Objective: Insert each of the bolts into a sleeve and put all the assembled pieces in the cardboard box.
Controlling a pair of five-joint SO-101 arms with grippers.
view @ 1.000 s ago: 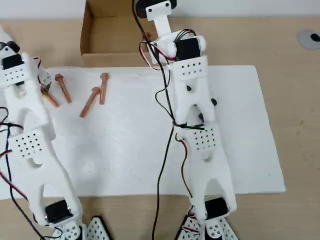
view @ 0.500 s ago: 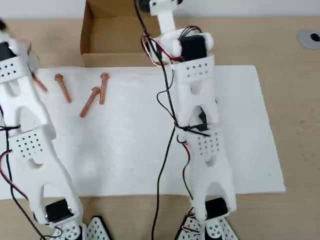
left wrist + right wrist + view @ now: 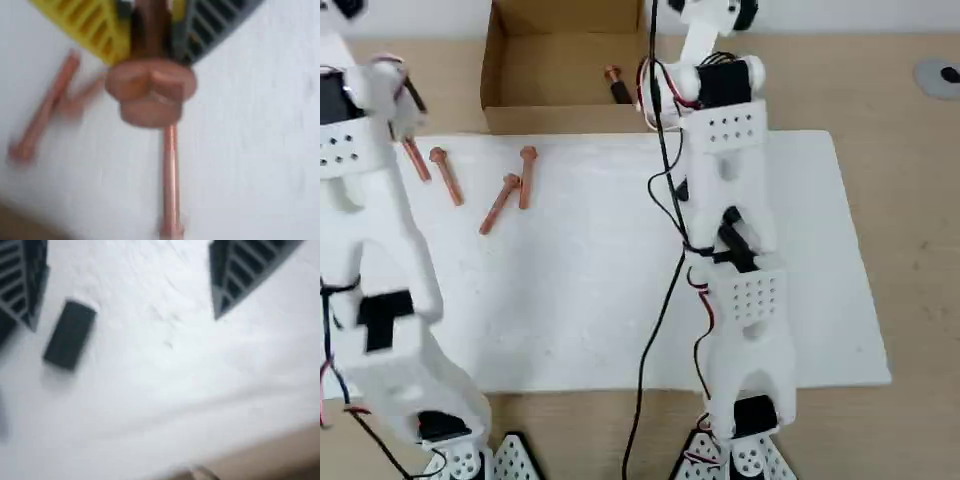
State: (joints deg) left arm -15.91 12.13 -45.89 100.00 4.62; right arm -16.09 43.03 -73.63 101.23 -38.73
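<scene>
bolt (image 3: 150, 92) clamped in left hand (image 3: 150, 50); right hand (image 3: 125, 315) spread apart — bare foam (image 3: 150, 370) between, sleeve (image 3: 69, 342) beside

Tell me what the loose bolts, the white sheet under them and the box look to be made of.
The bolts look like metal, possibly copper-plated, judging by their reddish-brown sheen. The white sheet is probably foam: matt, with a faintly dimpled surface. The box is plain brown cardboard, matt, with folded walls.
</scene>
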